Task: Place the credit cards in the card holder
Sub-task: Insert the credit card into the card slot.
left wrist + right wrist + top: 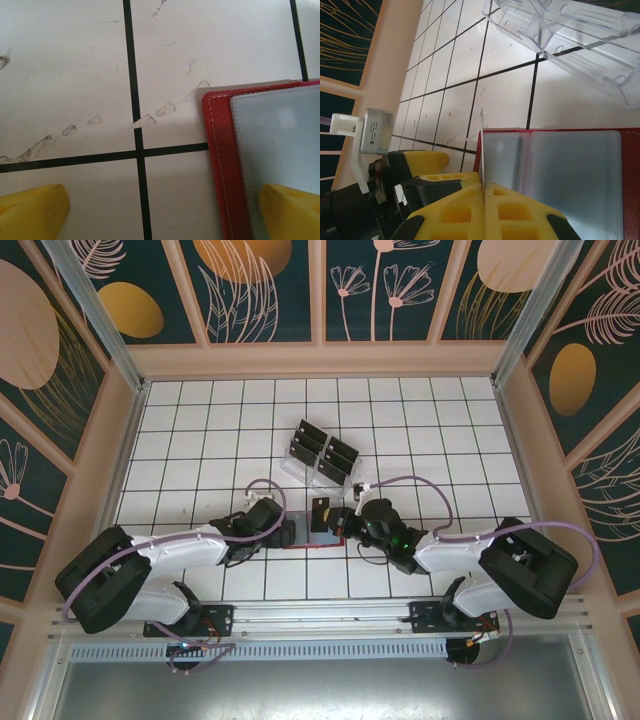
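Observation:
The card holder (305, 534), a red wallet, lies open on the tiles between the two arms, its grey-blue pockets (570, 172) facing up. My right gripper (483, 184) is shut on one credit card (482, 142), seen edge-on and upright over the wallet's right pocket. In the top view that card (322, 512) stands just ahead of the right gripper (340, 520). My left gripper (160, 215) is open and straddles the wallet's left edge (222, 155). One yellow finger (290, 210) is over the pocket, the other on the tile side. Several more credit cards (322, 450) sit in a clear rack.
The clear plastic slotted rack (318, 462) stands a little behind the wallet, and its ribbed wall (570, 45) shows close in the right wrist view. White tiles with black lines run out to the dark, pale-trimmed walls (120, 470) on three sides.

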### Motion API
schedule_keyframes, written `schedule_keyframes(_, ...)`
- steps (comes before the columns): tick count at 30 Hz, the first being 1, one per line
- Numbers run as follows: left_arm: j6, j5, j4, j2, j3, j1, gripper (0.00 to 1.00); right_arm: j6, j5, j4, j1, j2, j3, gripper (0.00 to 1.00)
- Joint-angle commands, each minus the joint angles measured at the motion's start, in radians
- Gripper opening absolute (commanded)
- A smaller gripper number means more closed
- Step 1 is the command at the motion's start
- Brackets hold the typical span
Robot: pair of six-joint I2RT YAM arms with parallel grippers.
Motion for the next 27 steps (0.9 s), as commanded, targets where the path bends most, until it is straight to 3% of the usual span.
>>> schedule_keyframes(1,-0.004,-0.023,-0.044,0.052,0.007,-0.008,0.98,0.025,0.022,0.107,0.0,0.023,-0.029,0.0)
schedule_keyframes(27,-0.062,-0.038,-0.06,0.026,-0.035,-0.014,0.98,0.044,0.058,0.45,0.028,0.26,-0.085,0.0)
